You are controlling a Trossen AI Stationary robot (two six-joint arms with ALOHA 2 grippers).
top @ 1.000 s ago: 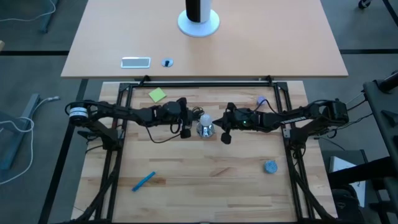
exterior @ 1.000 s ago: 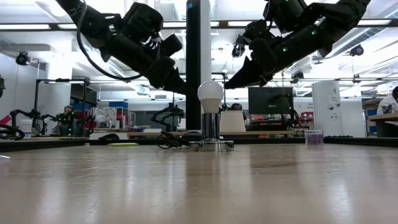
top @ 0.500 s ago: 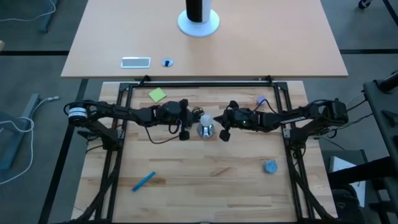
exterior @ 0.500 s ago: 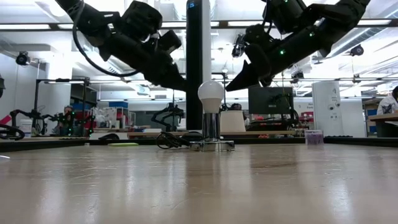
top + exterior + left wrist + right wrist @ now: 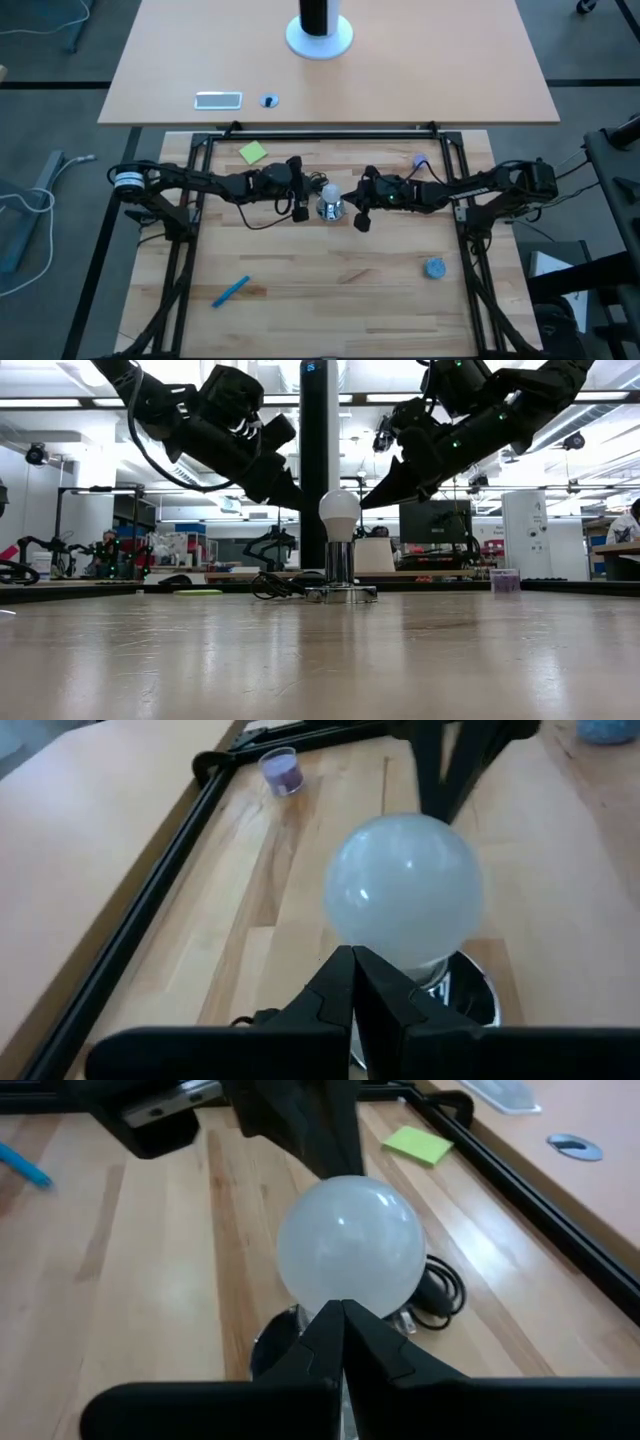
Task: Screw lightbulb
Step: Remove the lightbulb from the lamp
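Observation:
The white lightbulb (image 5: 339,513) stands upright with its base in the round shiny metal socket (image 5: 341,593) at the middle of the table. It also shows in the high view (image 5: 327,191). My left gripper (image 5: 296,506) is shut and hangs just to the bulb's left at bulb height, its tips against the glass. In the left wrist view its shut tips (image 5: 352,952) point at the bulb (image 5: 404,903). My right gripper (image 5: 366,502) is shut just to the bulb's right, its tips also against the glass. In the right wrist view its tips (image 5: 342,1305) point at the bulb (image 5: 350,1240).
The socket's black cord (image 5: 262,222) runs toward the left. A green note (image 5: 253,152) and a small purple cup (image 5: 419,160) lie near the far rail. A blue pen (image 5: 231,291) and a blue-grey cap (image 5: 434,268) lie nearer the front. Black frame rails (image 5: 330,133) border the board.

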